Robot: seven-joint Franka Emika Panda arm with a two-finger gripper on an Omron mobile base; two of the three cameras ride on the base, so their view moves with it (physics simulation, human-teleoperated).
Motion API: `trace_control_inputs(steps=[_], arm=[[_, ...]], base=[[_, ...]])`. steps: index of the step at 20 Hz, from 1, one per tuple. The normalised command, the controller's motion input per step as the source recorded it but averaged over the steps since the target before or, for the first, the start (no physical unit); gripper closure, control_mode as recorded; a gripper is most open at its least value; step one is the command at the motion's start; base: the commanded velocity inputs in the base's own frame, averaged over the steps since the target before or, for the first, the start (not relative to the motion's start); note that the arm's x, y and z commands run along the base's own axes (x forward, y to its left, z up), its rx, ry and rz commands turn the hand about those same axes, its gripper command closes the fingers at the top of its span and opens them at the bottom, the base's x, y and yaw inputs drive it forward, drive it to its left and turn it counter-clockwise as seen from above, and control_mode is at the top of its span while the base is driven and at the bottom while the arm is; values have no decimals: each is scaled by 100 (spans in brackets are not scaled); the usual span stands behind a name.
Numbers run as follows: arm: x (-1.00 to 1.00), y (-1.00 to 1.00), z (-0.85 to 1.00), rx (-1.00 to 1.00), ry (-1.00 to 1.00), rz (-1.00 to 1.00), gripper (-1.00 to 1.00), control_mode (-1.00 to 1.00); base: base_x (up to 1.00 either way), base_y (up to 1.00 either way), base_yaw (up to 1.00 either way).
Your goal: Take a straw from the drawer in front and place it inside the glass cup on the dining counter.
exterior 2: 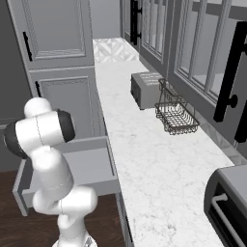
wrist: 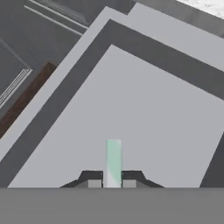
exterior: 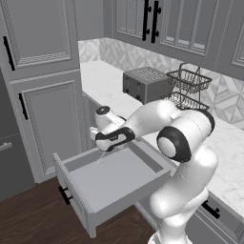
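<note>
Robot gripper [wrist: 112, 183] is holding the straw [wrist: 113, 162] above the open drawer [exterior: 107, 183].

In the hand view, the two dark fingertips [wrist: 93, 182] are pressing close against the pale green straw, which is standing up between them over the bare grey drawer floor. The left base view is showing the arm reaching down into the drawer; beyond, a toaster [exterior: 145, 83] and wire basket [exterior: 188, 88] are sitting on the marble counter [exterior 2: 159, 173].

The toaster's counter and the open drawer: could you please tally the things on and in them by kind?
Toaster: 1
Wire basket rack: 1
Straw, between the fingers of the hand above the drawer floor: 1
Dark-fronted appliance with a bar handle: 1
Total: 4
</note>
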Motion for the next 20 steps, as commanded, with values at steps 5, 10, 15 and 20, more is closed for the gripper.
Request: trace_control_inputs(steps=[5,10,15,20], arm=[[-50,-16,89,0,-22,0,100,-100],[-50,-18,87,0,-20,0,100,-100],[-39,-34,80,1,-14,0,100,-100],[-13,-27,65,1,-4,1,100,-100]], base=[[0,0,0],[0,0,0],[0,0,0],[0,0,0]])
